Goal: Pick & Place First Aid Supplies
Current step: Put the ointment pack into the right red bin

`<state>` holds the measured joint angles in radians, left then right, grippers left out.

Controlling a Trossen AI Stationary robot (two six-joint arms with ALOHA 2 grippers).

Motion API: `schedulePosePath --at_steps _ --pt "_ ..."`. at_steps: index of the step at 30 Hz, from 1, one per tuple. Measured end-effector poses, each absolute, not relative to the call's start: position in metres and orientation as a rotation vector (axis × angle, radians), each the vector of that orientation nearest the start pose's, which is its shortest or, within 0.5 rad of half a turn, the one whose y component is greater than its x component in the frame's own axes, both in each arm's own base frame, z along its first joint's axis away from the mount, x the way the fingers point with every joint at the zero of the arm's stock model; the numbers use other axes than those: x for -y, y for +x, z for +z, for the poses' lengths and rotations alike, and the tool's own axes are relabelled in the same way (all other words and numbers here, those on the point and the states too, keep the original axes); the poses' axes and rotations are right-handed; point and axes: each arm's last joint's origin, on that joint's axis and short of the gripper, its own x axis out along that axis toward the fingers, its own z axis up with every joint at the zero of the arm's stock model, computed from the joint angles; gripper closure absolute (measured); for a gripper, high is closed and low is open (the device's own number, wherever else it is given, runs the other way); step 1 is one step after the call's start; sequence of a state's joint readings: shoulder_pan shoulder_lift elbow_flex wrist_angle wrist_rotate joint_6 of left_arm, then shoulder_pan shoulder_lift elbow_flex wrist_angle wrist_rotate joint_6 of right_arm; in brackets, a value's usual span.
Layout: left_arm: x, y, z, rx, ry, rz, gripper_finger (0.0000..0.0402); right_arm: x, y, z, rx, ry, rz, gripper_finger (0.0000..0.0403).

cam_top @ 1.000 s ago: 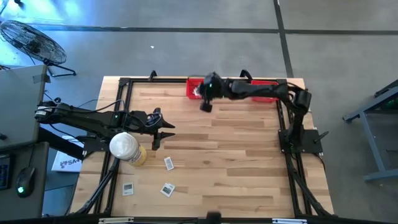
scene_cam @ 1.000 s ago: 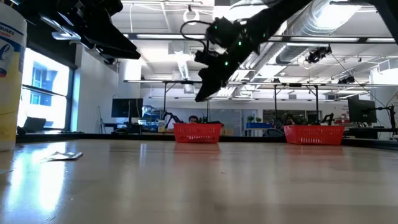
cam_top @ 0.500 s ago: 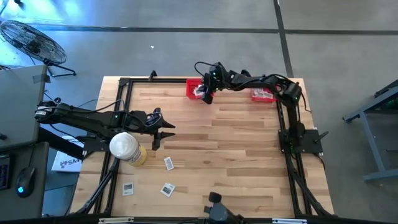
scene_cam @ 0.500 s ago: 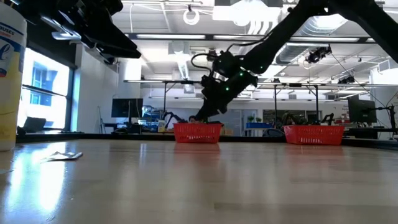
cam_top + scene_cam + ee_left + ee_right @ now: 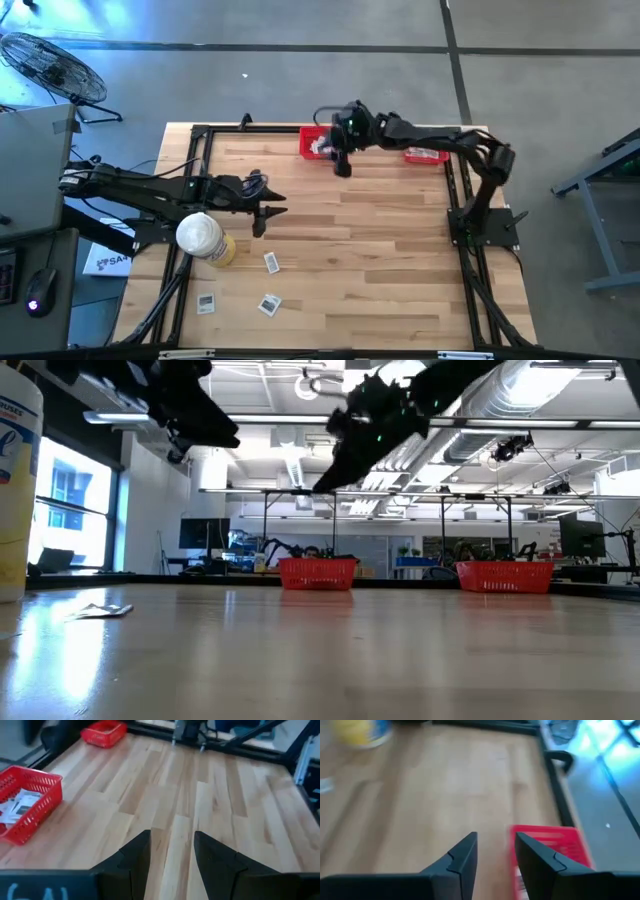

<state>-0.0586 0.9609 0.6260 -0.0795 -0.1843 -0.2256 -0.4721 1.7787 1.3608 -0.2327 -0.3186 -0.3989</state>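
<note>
Wooden planks make the bench [image 5: 380,250], and three packets [image 5: 271,263] lie flat on it near the front-left corner, well apart from the bins. More packets rest inside the left red bin [image 5: 318,146] at the far edge, and some also in the right red bin [image 5: 425,153].

I judge the packets as very light, thin and a little flexible, with a smooth wrapper that can slip. They lie flush on the wood, so the best hold is probably across the short sides, with one finger pushed under an edge. The one nearest the cylinder [image 5: 202,236] has its long axis about from the front edge to the far edge, slightly tilted; the next one [image 5: 269,304] lies diagonal; the third [image 5: 206,303] I cannot tell for sure.

Left hand [image 5: 262,212] hovers above the bench beside the cylinder, near the left edge, fingers apart and holding nothing. Right hand [image 5: 343,163] hangs at the near rim of the left bin, fingers parted with nothing between them.
</note>
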Motion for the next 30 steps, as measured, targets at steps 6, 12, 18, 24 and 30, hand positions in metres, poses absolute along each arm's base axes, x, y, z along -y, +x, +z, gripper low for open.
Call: schedulePosePath --at_steps 6,12,18,24,30 --pt "-0.007 0.226 0.258 -0.731 -0.199 0.215 0.0252 0.112 0.348 0.288 -0.7 -0.262 -0.032 0.0277" --pt "0.002 0.228 0.248 -1.029 -0.198 0.157 0.0252 0.073 0.312 0.276 -0.708 -0.251 -0.088 0.0277" --pt "0.034 0.236 0.232 -1.128 -0.151 0.018 0.0252 0.048 0.27 0.244 -0.597 -0.156 -0.119 0.0277" --pt "0.058 0.247 0.202 -1.262 -0.018 -0.164 0.0252 0.025 0.246 0.217 -0.414 -0.065 -0.108 0.0277" --pt "0.068 0.257 0.177 -1.32 0.16 -0.323 0.0252 0.008 0.239 0.207 -0.316 -0.02 -0.073 0.0277"
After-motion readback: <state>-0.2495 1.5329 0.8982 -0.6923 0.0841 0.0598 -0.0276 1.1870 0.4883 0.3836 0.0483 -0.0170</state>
